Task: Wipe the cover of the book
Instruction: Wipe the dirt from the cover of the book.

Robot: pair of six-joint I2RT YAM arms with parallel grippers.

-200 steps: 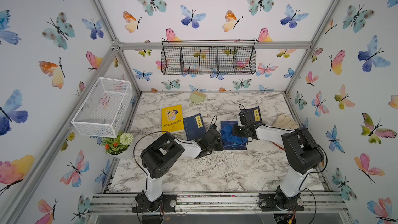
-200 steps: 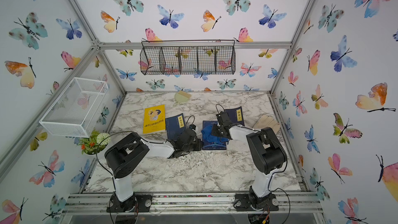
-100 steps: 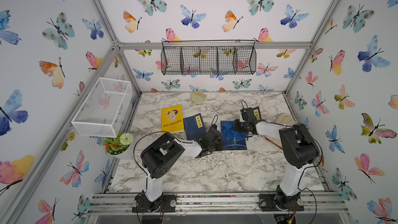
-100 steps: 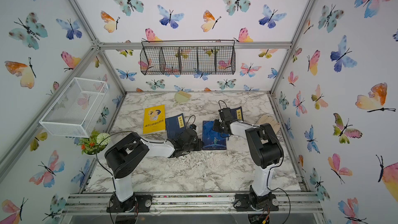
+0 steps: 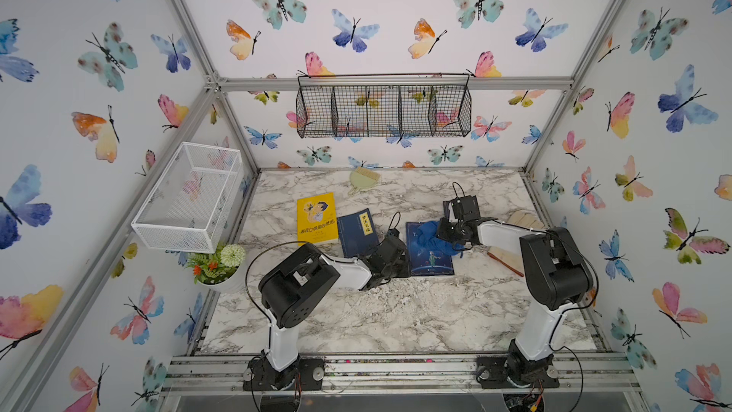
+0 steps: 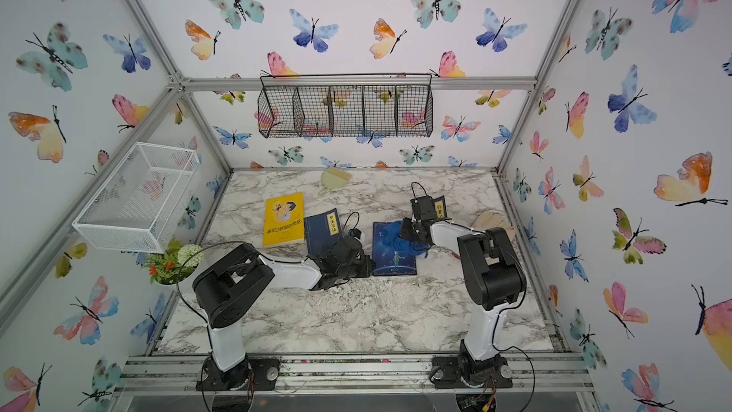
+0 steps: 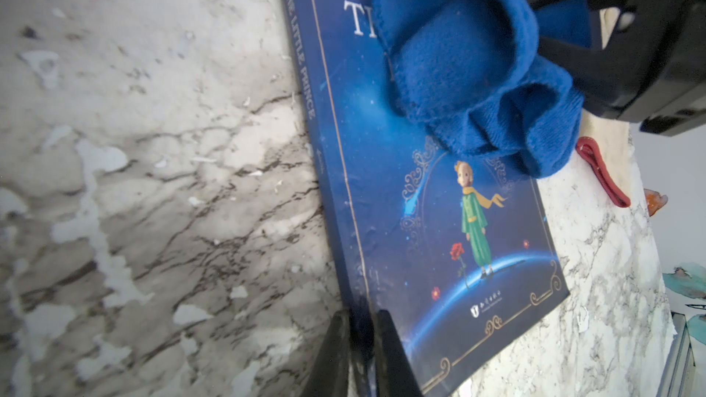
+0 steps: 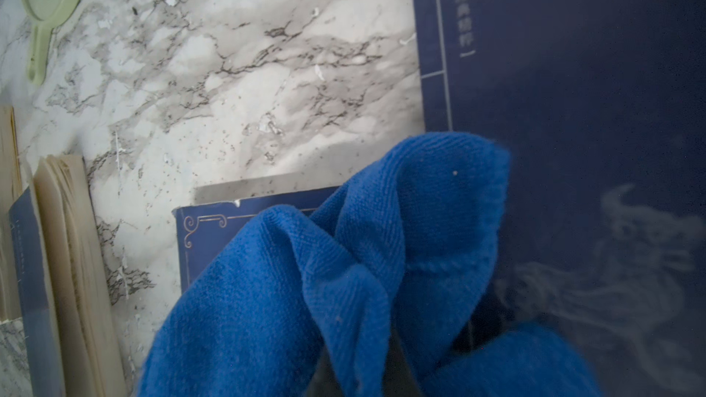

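Blue cloth (image 5: pixel 426 233), bunched up on the 12 o'clock half of the book (image 5: pixel 431 263), near the middle of the marble table (image 5: pixel 396 319) in both top views. Pinched tight in the closed right gripper (image 5: pixel 443 231), stretched in from 3 o'clock, most likely to rub the cover clean. Down at the book's 7 o'clock corner, the left gripper (image 5: pixel 400 269), low and flat by the table. Off toward 9 o'clock, a yellow book (image 5: pixel 317 217) and a dark blue book (image 5: pixel 356 235), well out of the way. Up at 12 o'clock, a green brush (image 5: pixel 362 179).

From the left wrist view: two black fingers (image 7: pixel 332 360) closed on the thin edge of the book, one on each side. Looks like a hold to stop any sliding under the rubbing. Cloth over the big title letters. Little boy and red rose on the cover bare now, but under the cloth a moment ago, so probably already wiped.

From the right wrist view: mostly cloth, puffed up right in front. Fingers hidden under the folds, so the grip shown only by the bunching. One gold-lined corner of the book (image 8: pixel 206 231) poking out past the cloth. Next, maybe a gentle pull toward 6 o'clock, pressing down, to wipe the cover again.
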